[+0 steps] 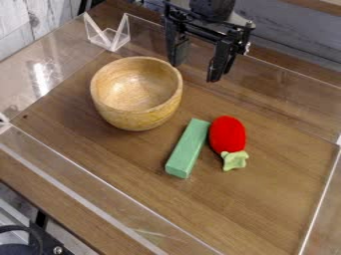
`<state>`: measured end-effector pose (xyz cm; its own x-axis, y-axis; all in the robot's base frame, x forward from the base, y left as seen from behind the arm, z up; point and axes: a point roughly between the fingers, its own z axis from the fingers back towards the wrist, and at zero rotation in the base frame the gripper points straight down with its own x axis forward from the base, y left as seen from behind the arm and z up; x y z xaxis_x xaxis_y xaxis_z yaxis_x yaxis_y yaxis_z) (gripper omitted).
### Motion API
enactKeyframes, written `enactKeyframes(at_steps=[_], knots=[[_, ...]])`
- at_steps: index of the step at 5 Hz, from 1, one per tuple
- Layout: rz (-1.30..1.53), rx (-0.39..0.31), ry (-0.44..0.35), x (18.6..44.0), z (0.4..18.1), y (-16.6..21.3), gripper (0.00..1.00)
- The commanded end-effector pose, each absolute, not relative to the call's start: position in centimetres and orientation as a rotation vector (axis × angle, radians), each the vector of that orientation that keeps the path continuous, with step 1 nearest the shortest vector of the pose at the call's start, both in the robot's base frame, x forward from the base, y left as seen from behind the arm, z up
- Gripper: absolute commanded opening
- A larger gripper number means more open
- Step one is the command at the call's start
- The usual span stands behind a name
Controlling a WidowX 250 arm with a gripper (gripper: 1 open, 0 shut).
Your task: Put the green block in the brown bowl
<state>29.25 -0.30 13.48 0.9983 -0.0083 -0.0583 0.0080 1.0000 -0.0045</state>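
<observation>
The green block (188,147) is a long flat light-green bar lying on the wooden table, just right of the brown bowl (136,92). That bowl is round, thick-walled and empty, left of centre. My gripper (196,62) hangs at the top centre, pointing down, its two black fingers (218,65) spread apart with nothing between them. It sits above and behind the block, to the upper right of the bowl, touching neither.
A red strawberry-like toy (229,137) with a pale green stem lies right beside the block. A clear plastic stand (107,33) is at the back left. Clear raised walls (80,194) edge the tabletop.
</observation>
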Motion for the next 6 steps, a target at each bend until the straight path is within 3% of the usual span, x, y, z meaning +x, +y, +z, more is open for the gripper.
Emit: enactKeyframes(at_steps=[1,4,6], knots=[[0.038,-0.018,0.078,28.0,12.8,-0.1,1.0],[0.151,-0.031,0.036,22.9,8.7,-1.7,1.0],[0.155,-0.025,-0.08,23.1,8.0,-4.2,1.0]])
